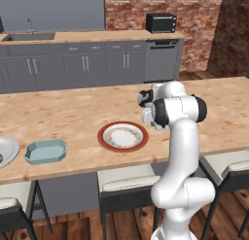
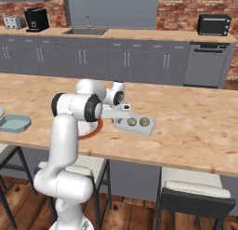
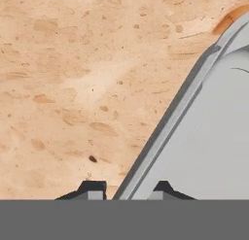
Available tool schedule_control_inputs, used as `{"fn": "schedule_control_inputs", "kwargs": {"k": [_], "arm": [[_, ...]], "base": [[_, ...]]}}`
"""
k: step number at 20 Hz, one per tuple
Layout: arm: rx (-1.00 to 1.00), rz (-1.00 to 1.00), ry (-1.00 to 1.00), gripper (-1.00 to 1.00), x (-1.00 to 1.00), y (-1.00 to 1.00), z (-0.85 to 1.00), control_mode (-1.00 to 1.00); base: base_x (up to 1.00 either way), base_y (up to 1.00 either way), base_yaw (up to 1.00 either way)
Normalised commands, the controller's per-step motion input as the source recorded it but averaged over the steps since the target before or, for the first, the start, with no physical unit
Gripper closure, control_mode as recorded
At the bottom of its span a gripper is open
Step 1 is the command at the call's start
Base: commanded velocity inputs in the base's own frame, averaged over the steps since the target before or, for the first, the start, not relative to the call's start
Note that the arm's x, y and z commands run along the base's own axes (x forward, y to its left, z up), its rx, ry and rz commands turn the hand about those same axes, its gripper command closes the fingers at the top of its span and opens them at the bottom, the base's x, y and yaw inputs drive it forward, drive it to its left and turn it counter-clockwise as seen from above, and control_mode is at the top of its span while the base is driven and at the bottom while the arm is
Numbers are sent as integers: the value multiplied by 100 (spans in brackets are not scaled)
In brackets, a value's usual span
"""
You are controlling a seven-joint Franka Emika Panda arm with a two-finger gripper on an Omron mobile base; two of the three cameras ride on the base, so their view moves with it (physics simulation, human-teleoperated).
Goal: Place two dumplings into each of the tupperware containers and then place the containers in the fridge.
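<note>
Right base view, pale grey-white squarish container [image 2: 135,125], two mottled dumplings [image 2: 138,122] inside

Dumplings: 3 seen, dumpling one [image 2: 132,122] and dumpling two [image 2: 144,121], both in the grey-white tub, and one on the grey plate.
Tupperware containers: 2, a light blue tub [image 1: 45,151] and a grey-white tub [image 2: 135,127].
Plates: 2, a red-rimmed plate [image 1: 123,136] and a grey plate [image 1: 7,150] cut by the left edge.
Stools: 3 in the left base view, e.g. the middle stool [image 1: 127,180].
Tables: 1, the table [image 1: 73,110].
</note>
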Motion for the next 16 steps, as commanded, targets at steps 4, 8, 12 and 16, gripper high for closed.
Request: {"fn": "schedule_control_inputs", "kwargs": {"k": [4, 8, 12, 16], "arm": [[0, 0, 0, 100, 0, 0, 0, -100], [0, 1, 0, 100, 0, 0, 5, -100], [0, 11, -1, 100, -4, -2, 43, -100], [0, 14, 0, 100, -5, 0, 68, -100]], "base": [[0, 0, 0], [0, 0, 0], [0, 0, 0], [0, 0, 0]]}}
